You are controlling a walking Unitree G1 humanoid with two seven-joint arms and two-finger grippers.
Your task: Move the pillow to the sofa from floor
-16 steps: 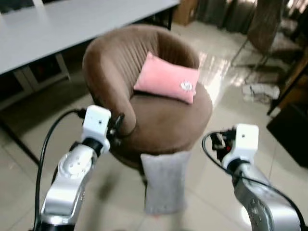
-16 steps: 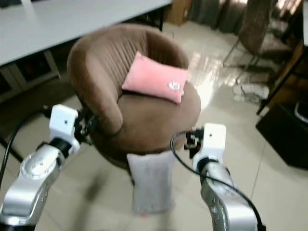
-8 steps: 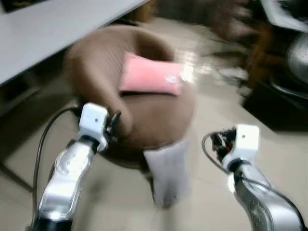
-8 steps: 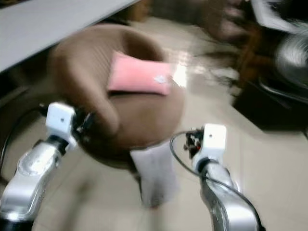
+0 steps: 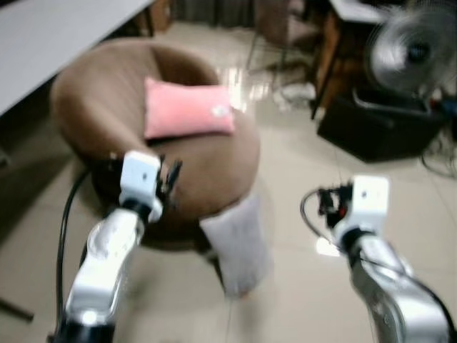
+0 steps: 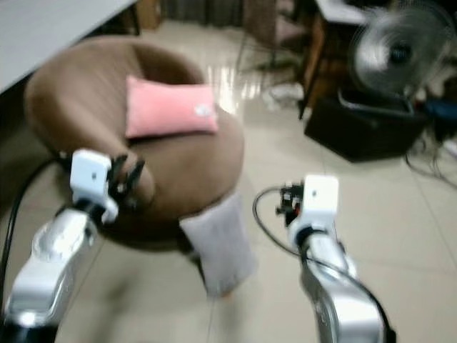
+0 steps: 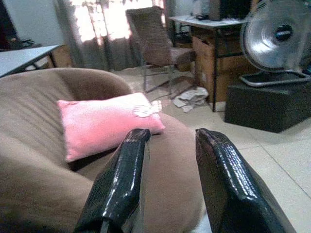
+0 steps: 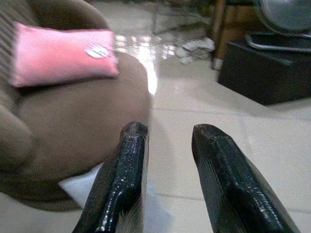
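While the grey pillow leans against the sofa base, below both raised end effectors, left end effector and right end effector gape empty, ready to approach.

Glossy pale tiled floor, fan, grey table.

grey pillow | pink cushion | brown sofa
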